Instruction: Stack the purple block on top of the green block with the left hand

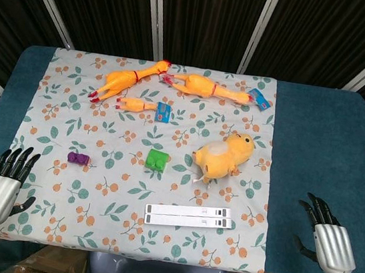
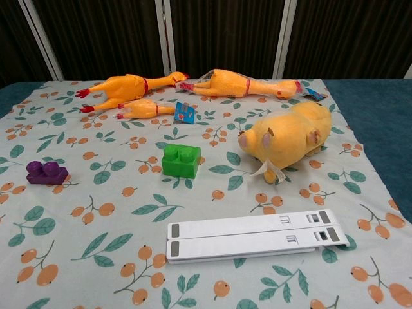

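The purple block (image 1: pixel 78 158) lies on the floral cloth (image 1: pixel 93 199) toward its left side, well apart from the green block (image 1: pixel 157 160), which sits near the cloth's middle. Neither block touches anything else.

The left hand (image 1: pixel 1 187) hovers over the near left edge of the tabletop (image 1: pixel 315 147), fingers (image 1: pixel 14 161) spread and pointing away from the robot, holding nothing. The right hand (image 1: pixel 327 240) hovers at the near right edge above the bare blue surface, its fingers likewise apart and empty. The chest view shows neither hand.

To the right of the green block lies a yellow plush toy (image 1: pixel 224 154) on its side. At the far side of the cloth are two large rubber chickens (image 1: pixel 126 80) and a small one (image 1: pixel 136 105), with small blue tags (image 1: pixel 164 113) beside them. Near the front edge lie two flat white strips (image 1: pixel 189 215), side by side and touching.
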`<action>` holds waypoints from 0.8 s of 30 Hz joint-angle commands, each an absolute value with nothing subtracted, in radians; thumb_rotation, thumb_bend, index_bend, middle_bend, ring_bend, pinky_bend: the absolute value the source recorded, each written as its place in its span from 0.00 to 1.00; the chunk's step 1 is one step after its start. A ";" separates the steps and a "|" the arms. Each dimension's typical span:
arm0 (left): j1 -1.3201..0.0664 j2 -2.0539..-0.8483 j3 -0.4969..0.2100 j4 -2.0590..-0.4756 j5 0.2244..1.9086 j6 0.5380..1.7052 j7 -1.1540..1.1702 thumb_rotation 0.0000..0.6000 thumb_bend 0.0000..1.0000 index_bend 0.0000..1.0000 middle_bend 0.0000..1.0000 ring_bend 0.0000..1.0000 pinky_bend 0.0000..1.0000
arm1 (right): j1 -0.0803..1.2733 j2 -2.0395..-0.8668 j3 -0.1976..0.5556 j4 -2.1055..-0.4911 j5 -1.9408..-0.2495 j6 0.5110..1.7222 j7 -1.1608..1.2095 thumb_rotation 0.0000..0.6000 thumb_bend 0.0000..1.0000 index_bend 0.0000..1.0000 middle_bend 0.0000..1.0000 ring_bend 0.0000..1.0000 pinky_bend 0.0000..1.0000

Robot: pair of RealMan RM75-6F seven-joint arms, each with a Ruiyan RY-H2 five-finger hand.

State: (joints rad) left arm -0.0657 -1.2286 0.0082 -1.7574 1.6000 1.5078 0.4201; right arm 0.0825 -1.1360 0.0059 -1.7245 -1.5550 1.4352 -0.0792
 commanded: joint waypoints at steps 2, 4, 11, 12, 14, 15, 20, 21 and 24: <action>-0.068 -1.228 0.007 -1.755 1.600 1.506 0.422 1.00 0.24 0.05 0.00 0.00 0.00 | 0.085 -1.138 0.004 -1.726 -1.552 1.427 -0.091 1.00 0.29 0.19 0.08 0.09 0.32; -0.067 -1.229 0.009 -1.756 1.602 1.506 0.426 1.00 0.24 0.05 0.00 0.00 0.00 | 0.084 -1.139 0.003 -1.726 -1.553 1.428 -0.096 1.00 0.29 0.18 0.08 0.09 0.32; -0.069 -1.229 0.010 -1.761 1.597 1.500 0.430 1.00 0.23 0.05 0.00 0.00 0.00 | 0.086 -1.142 0.003 -1.724 -1.553 1.425 -0.095 1.00 0.29 0.18 0.08 0.09 0.32; -0.069 -1.230 0.009 -1.761 1.595 1.499 0.430 1.00 0.23 0.05 0.00 0.00 0.00 | 0.086 -1.142 0.003 -1.724 -1.552 1.424 -0.096 1.00 0.29 0.18 0.08 0.09 0.32; -0.071 -1.231 0.007 -1.757 1.587 1.493 0.430 1.00 0.23 0.05 0.00 0.00 0.00 | 0.085 -1.142 0.004 -1.724 -1.551 1.427 -0.097 1.00 0.29 0.18 0.08 0.09 0.32; -0.072 -1.231 0.006 -1.756 1.584 1.490 0.431 1.00 0.23 0.05 0.00 0.00 0.00 | 0.085 -1.143 0.004 -1.724 -1.549 1.426 -0.097 1.00 0.29 0.18 0.08 0.09 0.32; -0.080 -1.232 -0.002 -1.755 1.556 1.471 0.418 1.00 0.23 0.04 0.00 0.00 0.00 | 0.085 -1.140 0.000 -1.728 -1.553 1.424 -0.102 1.00 0.29 0.18 0.08 0.09 0.32; -0.081 -1.231 -0.007 -1.754 1.546 1.468 0.411 1.00 0.23 0.04 0.00 0.00 0.00 | 0.084 -1.139 0.000 -1.730 -1.555 1.426 -0.102 1.00 0.29 0.18 0.08 0.09 0.32; -0.097 -1.236 -0.030 -1.744 1.513 1.447 0.376 1.00 0.23 0.04 0.02 0.00 0.00 | 0.081 -1.137 -0.001 -1.734 -1.559 1.434 -0.100 1.00 0.29 0.18 0.08 0.09 0.32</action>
